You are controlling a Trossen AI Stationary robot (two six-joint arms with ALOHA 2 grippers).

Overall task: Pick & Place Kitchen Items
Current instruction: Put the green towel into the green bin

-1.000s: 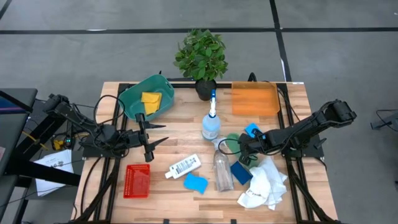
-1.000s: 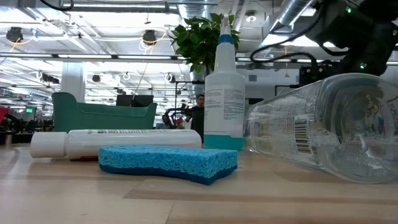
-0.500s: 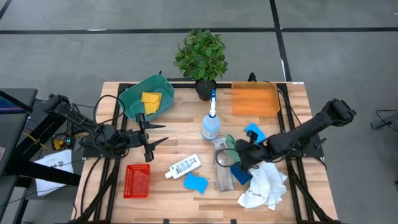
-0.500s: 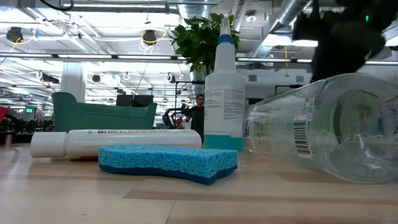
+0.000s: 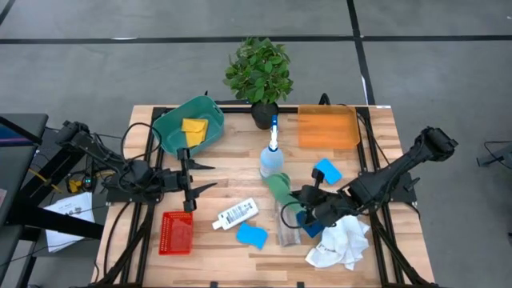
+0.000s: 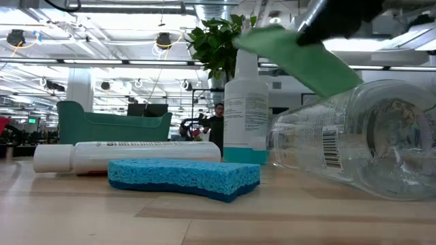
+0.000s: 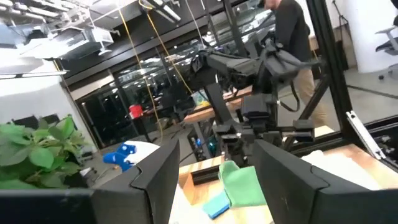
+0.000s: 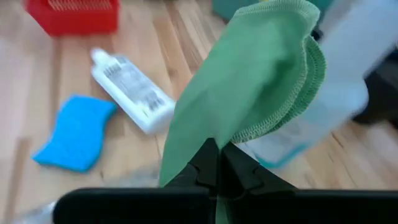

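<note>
Right gripper [image 5: 298, 201] near table centre, fingers pinched shut on a folded green cloth w/ stitched edge [image 5: 279, 188]; cloth lifted off the wood, hanging over the neck end of the clear plastic spray bottle lying on its side [image 5: 287, 226]. Seen up close in the right wrist view: cloth [image 8: 249, 93] caught only by its lower corner between the fingertips.

Left gripper [image 5: 194, 178] parked at 9 o'clock of centre, fingers apart, empty, holding nothing.

Elsewhere: upright clear spray bottle w/ blue nozzle [image 5: 272, 156] just at 12 of the held cloth; small white labelled bottle [image 5: 236, 214] and wavy blue sponge [image 5: 251, 235] at 7–8 o'clock; second blue sponge [image 5: 326, 170] at 2; crumpled white cloth [image 5: 340, 240] at 5. Teal bin [image 5: 172, 128] w/ folded yellow cloth [image 5: 194, 128] inside at 10–11; red mesh basket [image 5: 177, 232] at 8; orange tray [image 5: 328, 128] at 1.

Risks, judged: thin corner grip, so cloth could slip out mid-carry. Dangling fabric close to upright bottle: a sweep toward 12 may snag nozzle & tip it. Low carry could drag the lying bottle, rolling it.
</note>
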